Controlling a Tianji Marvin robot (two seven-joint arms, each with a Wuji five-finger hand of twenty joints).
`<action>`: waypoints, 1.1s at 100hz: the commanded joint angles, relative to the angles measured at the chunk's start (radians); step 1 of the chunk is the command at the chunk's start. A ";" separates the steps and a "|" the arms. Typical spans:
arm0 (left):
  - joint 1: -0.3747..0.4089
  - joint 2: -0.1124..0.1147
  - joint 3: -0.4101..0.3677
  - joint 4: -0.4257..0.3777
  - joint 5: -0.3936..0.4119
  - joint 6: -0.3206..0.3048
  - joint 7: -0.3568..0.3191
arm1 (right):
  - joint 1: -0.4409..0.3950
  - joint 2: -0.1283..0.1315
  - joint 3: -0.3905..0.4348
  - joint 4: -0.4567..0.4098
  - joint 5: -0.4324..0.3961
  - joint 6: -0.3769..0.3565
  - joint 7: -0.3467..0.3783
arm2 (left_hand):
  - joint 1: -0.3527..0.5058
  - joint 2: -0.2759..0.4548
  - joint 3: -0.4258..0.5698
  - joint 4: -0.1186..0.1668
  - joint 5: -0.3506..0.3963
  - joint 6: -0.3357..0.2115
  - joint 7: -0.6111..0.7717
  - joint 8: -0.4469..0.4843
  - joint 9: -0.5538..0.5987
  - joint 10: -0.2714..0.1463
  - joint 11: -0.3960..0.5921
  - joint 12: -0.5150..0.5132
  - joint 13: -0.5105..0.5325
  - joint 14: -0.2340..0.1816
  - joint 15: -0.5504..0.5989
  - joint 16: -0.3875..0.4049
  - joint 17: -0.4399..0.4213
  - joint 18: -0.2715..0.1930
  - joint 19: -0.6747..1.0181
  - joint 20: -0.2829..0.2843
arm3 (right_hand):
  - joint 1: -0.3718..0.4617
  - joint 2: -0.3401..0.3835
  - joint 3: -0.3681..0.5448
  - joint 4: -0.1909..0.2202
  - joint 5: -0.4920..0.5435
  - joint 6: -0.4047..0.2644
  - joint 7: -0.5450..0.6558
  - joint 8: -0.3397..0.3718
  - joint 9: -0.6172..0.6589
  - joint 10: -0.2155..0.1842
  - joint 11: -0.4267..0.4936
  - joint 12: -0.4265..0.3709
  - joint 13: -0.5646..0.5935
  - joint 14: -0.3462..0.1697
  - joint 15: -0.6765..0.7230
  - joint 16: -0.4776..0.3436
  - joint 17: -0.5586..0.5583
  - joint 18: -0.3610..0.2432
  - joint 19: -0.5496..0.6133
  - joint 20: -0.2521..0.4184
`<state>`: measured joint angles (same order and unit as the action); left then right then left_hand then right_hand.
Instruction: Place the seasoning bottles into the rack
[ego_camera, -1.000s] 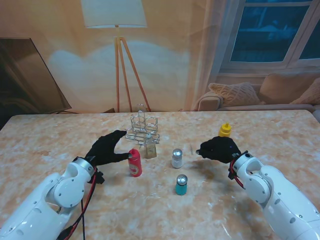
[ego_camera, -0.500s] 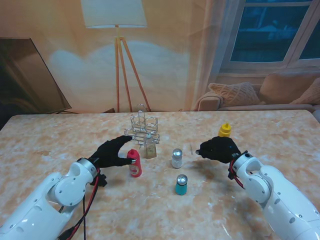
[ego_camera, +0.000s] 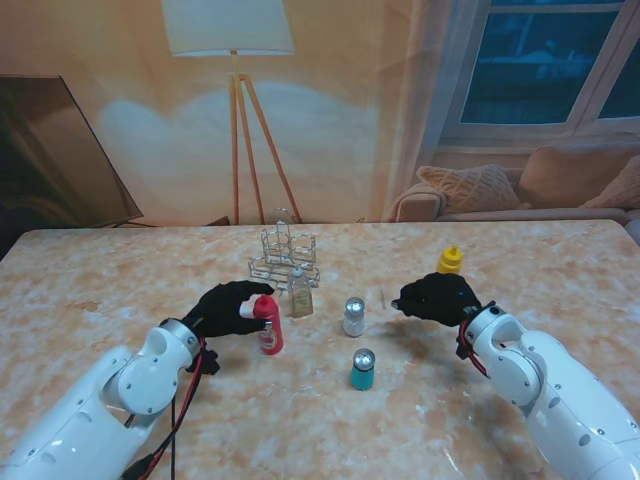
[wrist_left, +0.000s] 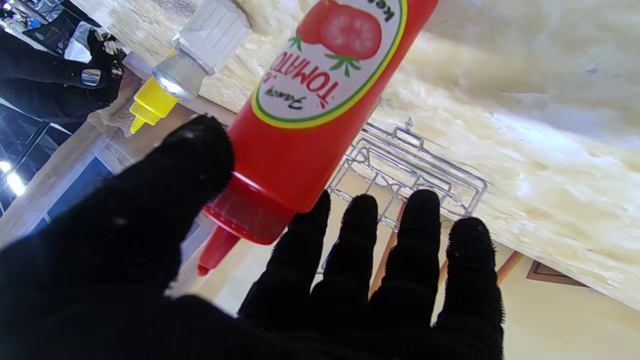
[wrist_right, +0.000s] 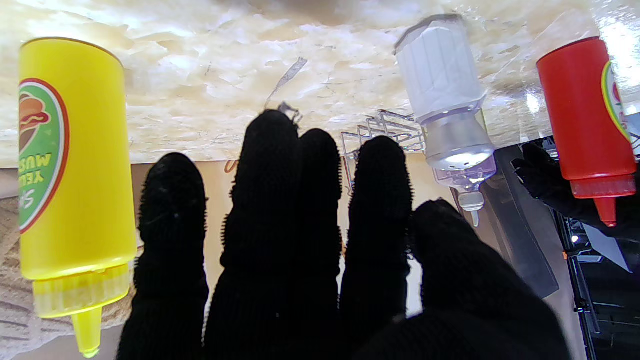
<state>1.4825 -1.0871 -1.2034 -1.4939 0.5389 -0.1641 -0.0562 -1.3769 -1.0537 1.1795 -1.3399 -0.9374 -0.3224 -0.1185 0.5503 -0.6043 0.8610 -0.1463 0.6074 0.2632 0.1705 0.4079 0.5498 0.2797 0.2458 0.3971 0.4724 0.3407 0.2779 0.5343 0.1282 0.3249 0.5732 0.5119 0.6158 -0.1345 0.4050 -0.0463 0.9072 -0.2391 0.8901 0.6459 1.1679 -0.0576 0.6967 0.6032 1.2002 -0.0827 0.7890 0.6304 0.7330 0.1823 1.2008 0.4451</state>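
The left hand (ego_camera: 228, 305) sits at the ketchup (ego_camera: 267, 325), which stands upright just to its right, long axis vertical. In the left wrist view the thumb (wrist_left: 190, 165) lies against the bottle's shoulder while the other fingers (wrist_left: 360, 235) spread behind it, not yet wrapped: open, no grip. The rack (ego_camera: 284, 258) stands farther from me, just beyond the bottle, with a clear bottle (ego_camera: 300, 297) in front of it. The white shaker (ego_camera: 354, 316) and teal shaker (ego_camera: 362, 369) stand mid-table. The right hand (ego_camera: 436, 297) rests beside the mustard (ego_camera: 450, 261), fingers loose, holding nothing. The left hand is much nearer the ketchup.
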 joint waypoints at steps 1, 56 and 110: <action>0.001 -0.008 0.005 0.000 -0.001 0.009 -0.006 | -0.005 -0.003 -0.006 0.000 0.000 -0.002 0.018 | 0.020 -0.033 0.026 -0.027 0.032 -0.047 0.039 0.034 0.039 -0.066 0.035 0.024 0.030 -0.037 0.025 0.038 0.002 -0.010 0.024 -0.009 | -0.001 0.000 0.015 -0.029 0.012 -0.021 0.005 -0.003 0.004 -0.001 0.004 0.001 0.011 -0.025 0.001 -0.008 -0.002 0.000 -0.003 0.014; 0.013 -0.023 0.011 -0.014 0.011 0.046 0.066 | 0.000 -0.003 -0.013 0.003 0.003 0.000 0.022 | 0.324 -0.011 -0.131 -0.096 0.132 -0.192 0.452 0.129 0.264 -0.145 0.251 0.086 0.347 -0.142 0.280 0.259 0.201 -0.111 0.375 0.138 | 0.000 0.002 0.013 -0.028 0.012 -0.021 0.005 -0.002 0.004 0.000 0.004 0.002 0.011 -0.026 0.000 -0.008 -0.002 0.000 -0.004 0.014; -0.046 -0.011 -0.018 -0.033 0.028 0.032 0.004 | 0.014 -0.003 -0.025 0.013 0.012 0.004 0.031 | 0.481 0.048 -0.256 -0.053 0.220 -0.181 0.673 0.061 0.529 -0.111 0.165 0.308 0.518 -0.144 0.410 0.304 0.339 -0.065 0.514 0.194 | 0.000 0.003 0.012 -0.028 0.013 -0.020 0.005 -0.002 0.004 0.000 0.005 0.002 0.011 -0.025 0.001 -0.008 -0.002 0.000 -0.004 0.014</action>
<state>1.4659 -1.1053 -1.2113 -1.5130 0.5586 -0.1211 -0.0313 -1.3615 -1.0532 1.1599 -1.3291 -0.9243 -0.3206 -0.1040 0.8587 -0.6737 0.4857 -0.2610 0.7026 0.2013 0.6133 0.4284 0.9657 0.1966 0.3402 0.6357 0.9564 0.2034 0.6578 0.8073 0.4569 0.2499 1.0607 0.6761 0.6158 -0.1345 0.4050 -0.0463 0.9072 -0.2391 0.8901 0.6459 1.1679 -0.0576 0.6967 0.6032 1.2002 -0.0827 0.7890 0.6304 0.7330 0.1823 1.2008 0.4451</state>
